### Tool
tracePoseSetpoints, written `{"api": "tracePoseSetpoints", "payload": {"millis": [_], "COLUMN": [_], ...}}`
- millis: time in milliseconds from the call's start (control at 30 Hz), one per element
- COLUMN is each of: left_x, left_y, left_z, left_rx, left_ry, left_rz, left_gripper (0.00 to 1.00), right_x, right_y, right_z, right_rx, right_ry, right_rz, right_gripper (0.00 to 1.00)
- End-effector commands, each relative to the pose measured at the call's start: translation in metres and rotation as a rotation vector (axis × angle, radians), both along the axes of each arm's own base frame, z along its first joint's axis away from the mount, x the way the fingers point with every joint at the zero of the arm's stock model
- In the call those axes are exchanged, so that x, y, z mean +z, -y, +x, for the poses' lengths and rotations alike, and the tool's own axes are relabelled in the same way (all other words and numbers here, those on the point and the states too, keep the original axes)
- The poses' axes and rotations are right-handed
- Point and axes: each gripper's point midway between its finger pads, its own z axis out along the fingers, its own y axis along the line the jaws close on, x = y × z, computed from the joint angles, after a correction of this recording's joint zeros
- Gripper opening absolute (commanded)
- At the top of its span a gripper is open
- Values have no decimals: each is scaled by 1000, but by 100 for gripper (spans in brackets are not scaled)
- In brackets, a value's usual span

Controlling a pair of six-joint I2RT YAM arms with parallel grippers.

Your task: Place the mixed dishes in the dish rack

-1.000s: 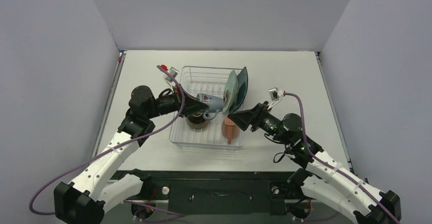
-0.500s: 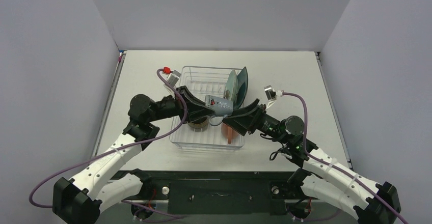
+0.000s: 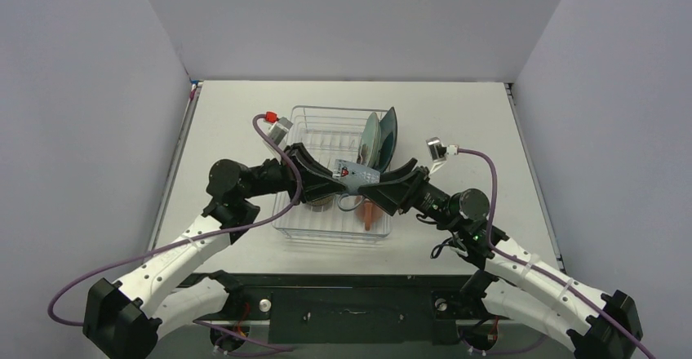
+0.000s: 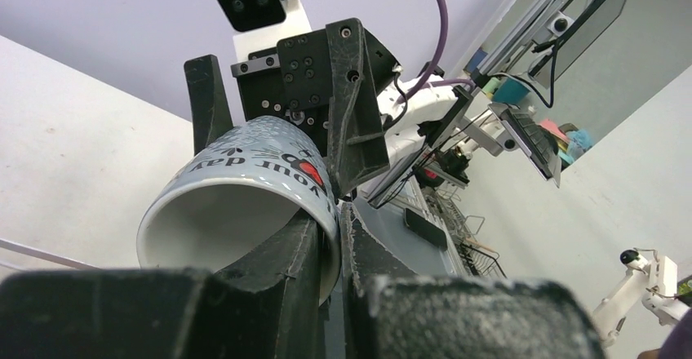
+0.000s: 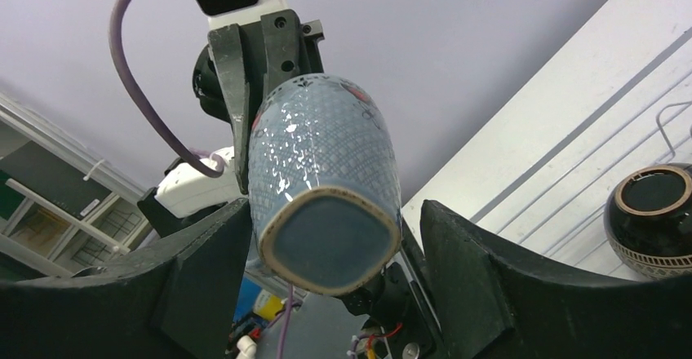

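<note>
The grey-blue mug [image 3: 352,170] hangs on its side above the dish rack [image 3: 326,110]. My left gripper [image 4: 339,212] is shut on its rim, one finger inside and one outside. My right gripper [image 5: 334,212] is open, its fingers [image 5: 490,277] straddling the mug's base [image 5: 330,245] with a gap on the right side. In the rack the pale teal round plate [image 3: 372,139] and dark teal plate [image 3: 390,130] stand upright at the right. The brown bowl [image 3: 320,201] and salmon-orange mug [image 3: 370,214] lie near the rack's front, partly hidden under the grippers.
The rack sits in the middle of a white table [image 3: 457,122] closed in by grey walls on three sides. Purple cables [image 3: 269,135] loop above both wrists. The bowl [image 5: 653,220] also shows at the right of the right wrist view.
The left arm carried the mug to the right and toward the front. The right gripper moved up and now straddles the mug's base.
</note>
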Motion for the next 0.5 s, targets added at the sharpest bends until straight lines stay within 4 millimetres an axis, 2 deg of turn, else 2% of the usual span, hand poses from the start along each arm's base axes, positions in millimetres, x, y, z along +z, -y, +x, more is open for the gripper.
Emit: {"api": "tracePoseSetpoints", "payload": {"millis": [0,333,467], "left_x": [27,26,26], "left_y": [-3,1,0], "left_z": [-13,-14,-14], "left_rx": [-17,-22,-20], "left_ry": [86,74,78], "left_rz": [-98,-111,-111], "left_gripper": [0,0,0], "right_x": [34,38,37], "right_y": [2,-7,-8], "right_z": [-8,-14,-15], "right_rx": [26,91,98], "right_ry": [63,44,45], "right_rz": [108,156,160], "right_gripper": [69,67,60]}}
